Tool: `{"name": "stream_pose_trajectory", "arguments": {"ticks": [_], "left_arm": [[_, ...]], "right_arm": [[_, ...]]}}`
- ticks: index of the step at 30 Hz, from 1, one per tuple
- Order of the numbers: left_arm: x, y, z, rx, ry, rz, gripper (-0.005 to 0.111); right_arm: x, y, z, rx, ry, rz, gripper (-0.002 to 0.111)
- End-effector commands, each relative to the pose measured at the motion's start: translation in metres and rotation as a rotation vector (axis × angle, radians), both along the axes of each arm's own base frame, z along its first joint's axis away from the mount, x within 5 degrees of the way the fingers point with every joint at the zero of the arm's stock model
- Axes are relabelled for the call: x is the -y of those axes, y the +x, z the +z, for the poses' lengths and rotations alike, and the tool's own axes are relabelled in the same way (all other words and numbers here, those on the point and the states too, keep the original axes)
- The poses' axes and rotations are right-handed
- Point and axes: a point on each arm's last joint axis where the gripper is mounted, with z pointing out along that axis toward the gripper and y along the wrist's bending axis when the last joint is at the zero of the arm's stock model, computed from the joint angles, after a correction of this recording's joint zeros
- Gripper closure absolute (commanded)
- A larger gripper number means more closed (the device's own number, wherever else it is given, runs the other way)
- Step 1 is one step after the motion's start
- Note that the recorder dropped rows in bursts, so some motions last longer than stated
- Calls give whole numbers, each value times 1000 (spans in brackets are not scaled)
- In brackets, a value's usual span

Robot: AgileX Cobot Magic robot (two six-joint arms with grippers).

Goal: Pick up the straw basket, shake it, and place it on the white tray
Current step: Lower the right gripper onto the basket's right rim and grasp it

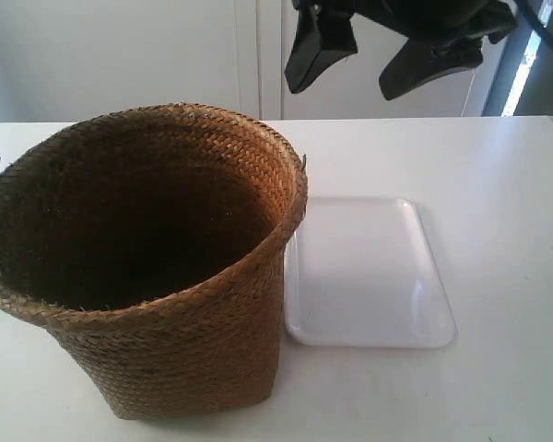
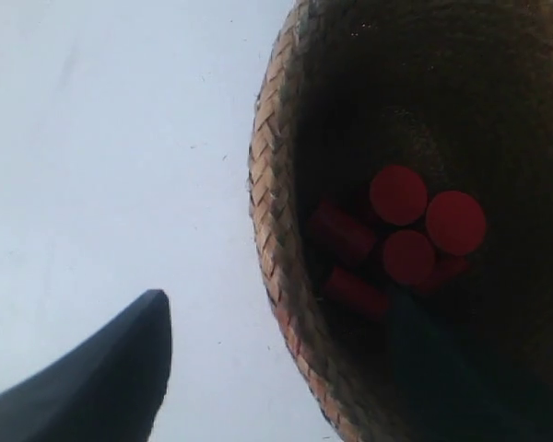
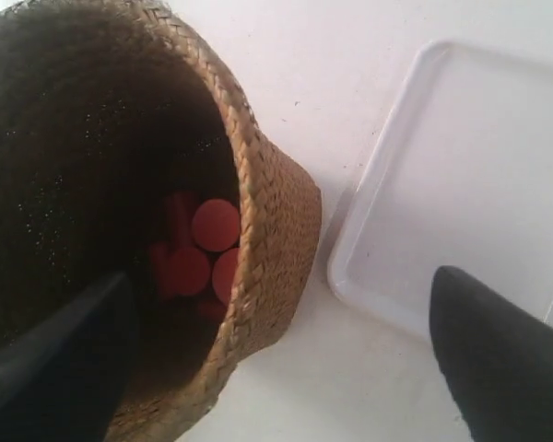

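Presently noted, largest item first:

- White table (image 1: 498, 184); it carries both the basket and the tray; surface plain and pale.
- Straw basket (image 1: 166, 359); it stands on its base on the table, just beside the white tray and not on it; the braided wall tapers toward the base; in the exterior view the thick rim overlaps the tray's near edge, while the right wrist view shows a strip of bare table between base and tray; the inside is dark.
- White tray (image 1: 369, 276); it lies flat on the table on the side of the basket toward the exterior view's right; glossy, with rounded corners and a low rim; nothing rests on it.
- Right gripper (image 3: 281, 276); jaws spread wide and gripping nothing; one finger hangs over the basket's mouth and the other over the tray.
- Left gripper (image 2: 281, 308); one dark finger is outside the basket wall; a dim shape inside appears to be the other; jaws apart, holding nothing.
- Red cylinders (image 2: 398, 195); several lie clustered at the bottom of the basket, some on end and some on their sides.
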Motion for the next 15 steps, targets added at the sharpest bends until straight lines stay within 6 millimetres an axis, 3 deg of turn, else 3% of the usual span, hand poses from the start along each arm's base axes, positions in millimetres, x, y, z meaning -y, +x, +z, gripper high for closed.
{"name": "stream_pose_trajectory", "arguments": {"ticks": [1,10,15], "left_arm": [[2,-4,-4,-34,-19,0,31],[3,3,-33,-109,-46,12,31],[4,7,-36,-121,-69,9,31]], "right_arm": [[-11,-8,0,6,-24,10,28],[-22,-9,-29,-79,-97,-12,28],[-30,-5,-37,-102,-115,0,28]]}}
